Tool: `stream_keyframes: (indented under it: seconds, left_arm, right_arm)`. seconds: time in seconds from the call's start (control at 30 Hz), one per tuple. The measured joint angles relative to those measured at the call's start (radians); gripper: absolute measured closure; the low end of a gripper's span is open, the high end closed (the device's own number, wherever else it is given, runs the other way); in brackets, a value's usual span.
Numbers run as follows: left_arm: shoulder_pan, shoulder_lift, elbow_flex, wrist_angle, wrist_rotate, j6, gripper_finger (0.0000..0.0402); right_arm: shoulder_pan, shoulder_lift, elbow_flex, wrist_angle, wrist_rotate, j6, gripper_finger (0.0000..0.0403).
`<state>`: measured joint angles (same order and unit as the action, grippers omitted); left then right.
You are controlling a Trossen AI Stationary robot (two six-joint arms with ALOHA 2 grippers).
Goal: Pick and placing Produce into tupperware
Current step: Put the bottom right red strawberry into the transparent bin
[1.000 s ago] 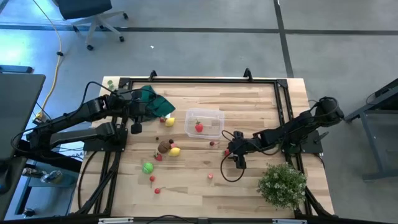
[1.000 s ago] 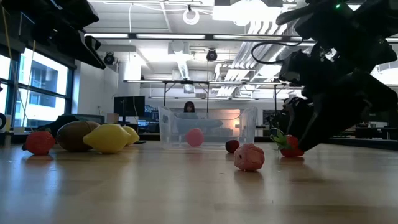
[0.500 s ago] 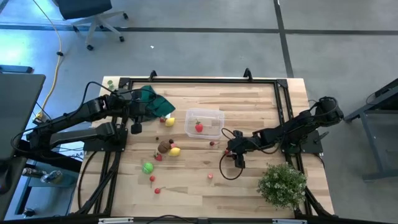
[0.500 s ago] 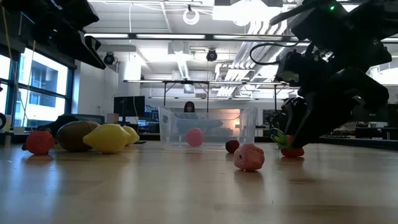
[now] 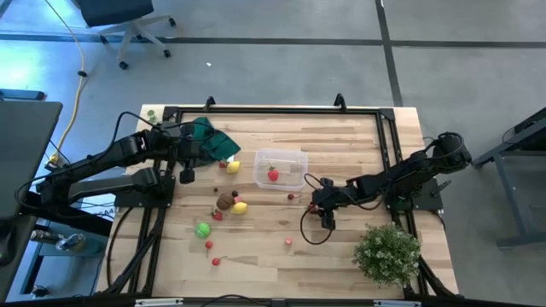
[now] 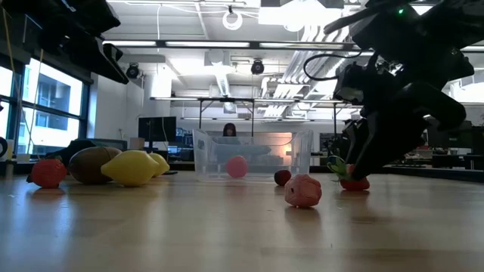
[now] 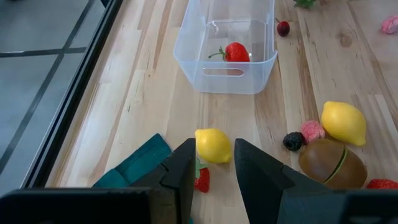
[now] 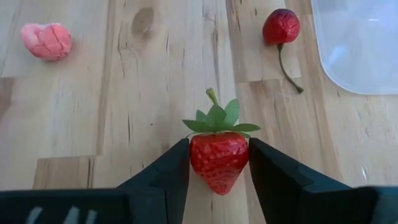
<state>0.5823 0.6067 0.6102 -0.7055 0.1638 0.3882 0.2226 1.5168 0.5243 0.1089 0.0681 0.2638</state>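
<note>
The clear tupperware (image 5: 281, 168) stands mid-table with one red strawberry (image 7: 236, 51) inside. My right gripper (image 5: 314, 205) is low at the table just right of the tub, shut on a second strawberry (image 8: 219, 158) with a green leafy cap. My left gripper (image 5: 220, 155) hangs above the dark green cloth (image 5: 209, 136) at the far left, its fingers (image 7: 186, 168) slightly apart and holding nothing. Past them a small yellow lemon (image 7: 213, 145) lies on the wood. Loose produce lies left of the tub: a brown fruit (image 5: 225, 201), a yellow lemon (image 5: 241, 207) and a green piece (image 5: 202, 228). My right gripper pinches the strawberry's two red sides (image 8: 196, 155) between its two fingers, below the leafy cap. The fingers slant down from the table's right side. The strawberry rests on the table (image 6: 353, 183), its cap pointing away from the gripper.
A dark red cherry (image 8: 281, 26) and a pink piece (image 8: 46, 40) lie close beyond the held strawberry. A bushy potted plant (image 5: 388, 251) stands at the near right corner. Small red pieces (image 5: 210, 246) lie toward the near edge. A black frame (image 5: 392, 145) borders the table.
My right gripper has stayed low at the strawberry and drawn its fingers in around it. The strawberry remains on the table. My left gripper has kept still.
</note>
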Motion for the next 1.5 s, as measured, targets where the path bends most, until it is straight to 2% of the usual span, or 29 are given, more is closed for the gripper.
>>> stream_keyframes:
  seconds: [0.37,0.5,0.67,0.8,1.0,1.17,1.33,1.5]
  left_arm:
    - [0.000,0.000,0.000,0.000,0.000,0.000,0.0302]
    - [0.000,0.000,0.000,0.000,0.000,0.000,0.0302]
    - [0.000,0.000,0.000,0.000,0.000,0.000,0.0302]
    - [0.000,0.000,0.000,0.000,0.000,0.000,0.0302]
    - [0.000,0.000,0.000,0.000,0.000,0.000,0.0302]
    - [0.000,0.000,0.000,0.000,0.000,0.000,0.0302]
    - [0.000,0.000,0.000,0.000,0.000,0.000,0.0302]
    - [0.000,0.000,0.000,0.000,0.000,0.000,0.0302]
  right_arm:
    - [0.000,0.000,0.007,0.007,-0.018,0.098,0.0258]
    - [0.000,-0.002,0.048,-0.004,-0.046,0.090,0.0263]
    - [0.000,-0.022,0.153,-0.101,-0.060,0.045,0.0274]
    - [0.000,-0.033,0.304,-0.263,-0.025,0.043,0.0276]
    - [-0.002,-0.024,0.635,-0.528,0.139,0.080,0.0276]
    - [-0.045,0.002,0.889,-0.717,0.291,0.183,0.0276]
    - [-0.120,0.126,1.135,-0.972,0.334,0.365,0.0277]
    - [-0.192,0.321,1.376,-1.251,0.299,0.580,0.0277]
